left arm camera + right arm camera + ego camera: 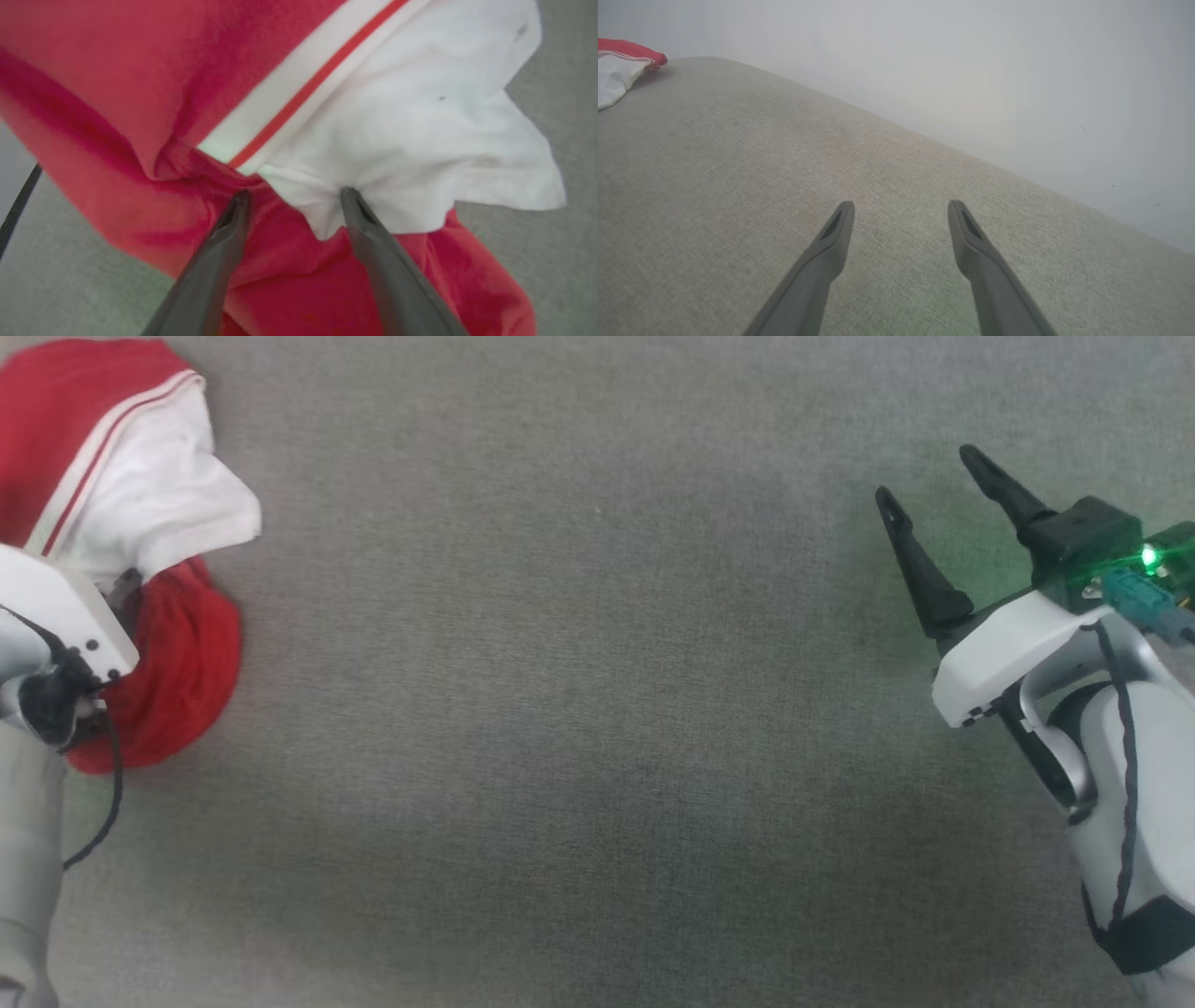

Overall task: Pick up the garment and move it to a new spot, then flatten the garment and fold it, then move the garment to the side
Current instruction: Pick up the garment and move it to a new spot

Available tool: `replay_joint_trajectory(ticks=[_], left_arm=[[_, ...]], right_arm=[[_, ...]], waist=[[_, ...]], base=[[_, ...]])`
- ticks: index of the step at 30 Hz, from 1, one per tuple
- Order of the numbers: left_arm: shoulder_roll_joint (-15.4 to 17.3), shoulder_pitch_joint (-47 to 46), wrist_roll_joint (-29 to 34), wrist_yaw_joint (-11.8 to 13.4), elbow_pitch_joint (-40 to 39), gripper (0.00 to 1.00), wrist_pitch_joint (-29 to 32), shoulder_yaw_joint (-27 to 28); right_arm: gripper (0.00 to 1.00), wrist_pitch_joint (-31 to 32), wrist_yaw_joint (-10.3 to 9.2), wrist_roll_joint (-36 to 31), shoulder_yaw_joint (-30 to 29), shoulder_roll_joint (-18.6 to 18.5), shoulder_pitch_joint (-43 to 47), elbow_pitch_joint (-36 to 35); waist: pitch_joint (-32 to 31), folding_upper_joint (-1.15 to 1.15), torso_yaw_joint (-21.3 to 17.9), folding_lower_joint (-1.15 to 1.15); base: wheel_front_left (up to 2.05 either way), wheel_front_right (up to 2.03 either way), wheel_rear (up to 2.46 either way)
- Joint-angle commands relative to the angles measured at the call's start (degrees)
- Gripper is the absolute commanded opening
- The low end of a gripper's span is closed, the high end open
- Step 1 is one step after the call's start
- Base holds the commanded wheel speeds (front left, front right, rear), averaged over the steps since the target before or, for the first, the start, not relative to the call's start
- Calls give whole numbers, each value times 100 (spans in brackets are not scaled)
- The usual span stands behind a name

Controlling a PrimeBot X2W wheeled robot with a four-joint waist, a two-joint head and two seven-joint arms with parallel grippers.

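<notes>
**Left claw [294, 196] open, tips on the red shirt [140, 70]**

The left claw has its two dark fingers [224, 242] spread apart. It is not pinching anything. Both tips press into the shirt. One tip sits in a red fold. The other tip pokes the edge of the white panel [420, 116], and the cloth puckers around it.

The right claw [924, 474] is far over on the other side, well apart from the shirt. Its fingers are spread too, and nothing is between them. In its own wrist view the right claw [901, 204] hangs over the grey cloth top of the desk [714, 186], with a pale wall [971, 56] behind. A green light [1148, 557] glows on that wrist.

The shirt [187, 653] lies in a bunched heap at the far left of the desk [597, 709], in the top left corner of the head view. The heap is longer than it is wide. Its long way runs from the far side back toward the robot. It is bright red and soft, with a big white panel on top. A white band with a thin red stripe [103, 453] slants across it, from far right to near left. A white flap [233, 518] sticks out toward the robot's right. The near end is a round red lump, partly hidden under the left wrist.
</notes>
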Motion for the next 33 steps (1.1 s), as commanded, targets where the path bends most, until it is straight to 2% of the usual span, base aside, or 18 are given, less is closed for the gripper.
replay_joint_trajectory(ticks=[1,5,10,11,12,22,33], left_arm=[[-7,-146,-49,39,172,100,124,-21],[-87,-287,-53,51,591,100,338,-91],[-216,-319,-131,97,867,100,284,-80],[-225,-321,-127,104,884,85,205,-74],[-204,-330,-84,108,878,0,55,-94],[369,-834,272,-163,585,0,-1100,-417],[711,-1199,550,-262,-56,0,-1720,-916]], right_arm=[[100,62,1,-26,-20,-37,29,-111],[100,218,1,-18,-58,-91,54,-349],[100,352,1,-26,-104,-124,85,-528],[100,349,1,-32,-113,-123,97,-540],[100,365,1,-34,-127,-121,111,-551],[100,226,1,-46,-336,-21,289,-404],[100,-66,1,-77,-443,205,495,-120]], waist=[[150,0,-88,0],[292,0,-139,0],[359,0,-171,0],[353,0,-169,0],[342,0,-165,0],[-75,0,11,0],[-685,0,144,0]], base=[[0,0,0],[0,0,0],[0,0,0],[0,0,0],[0,0,0],[0,0,0],[0,0,0]])
